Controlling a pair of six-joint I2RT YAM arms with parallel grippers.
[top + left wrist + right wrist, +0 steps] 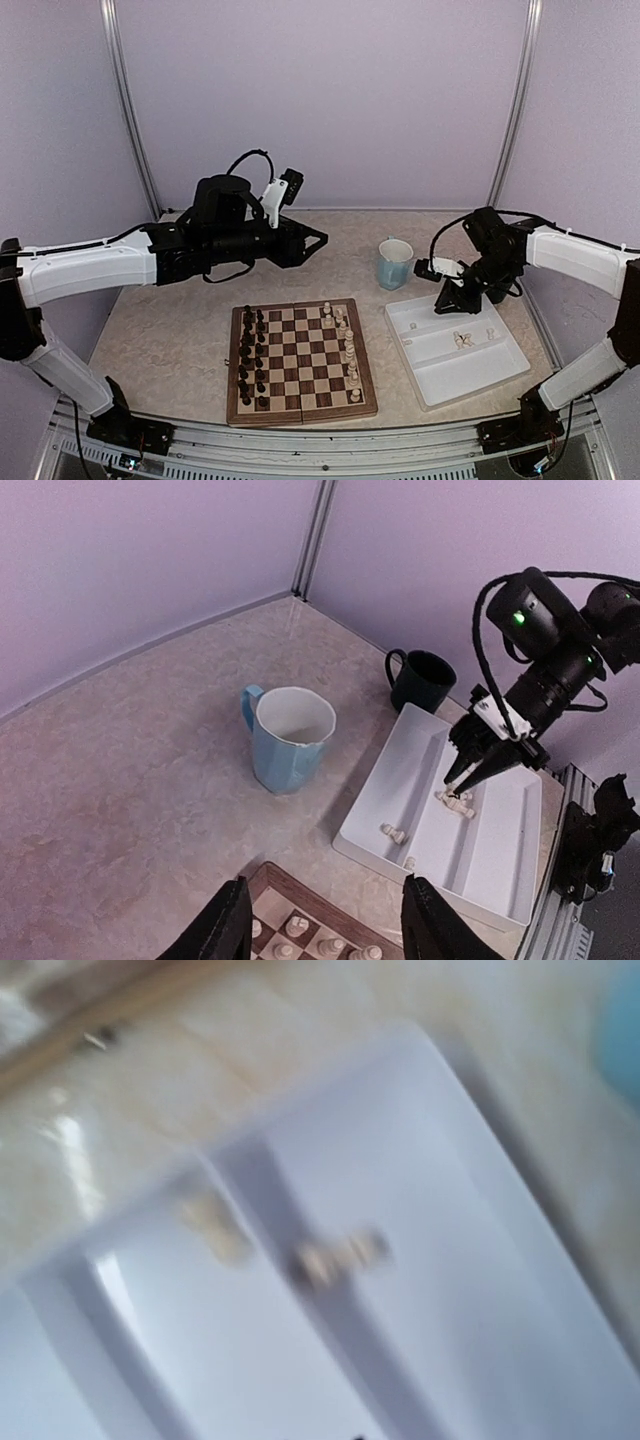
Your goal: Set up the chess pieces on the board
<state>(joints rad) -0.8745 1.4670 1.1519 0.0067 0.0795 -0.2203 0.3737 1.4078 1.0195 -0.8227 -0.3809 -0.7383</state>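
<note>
The board (302, 400) lies front and centre, with cream chess pieces (348, 345) along its right side and dark ones (250, 355) on its left. More cream pieces (462, 339) lie loose in the white tray (440, 368). My left gripper (315, 240) hovers open and empty behind the board; in its wrist view its fingers (230, 925) frame the board's corner (272, 872). My right gripper (462, 780) points down into the tray (500, 860), its tips close together well above the tray's floor. The right wrist view is blurred and shows two pieces (335, 1255) in the tray.
A light blue mug (393, 262) stands between the board and the tray's far end. A dark mug (420, 680) sits behind the tray. Two other cream pieces (394, 831) lie near the tray's left edge. Lilac walls close in the table.
</note>
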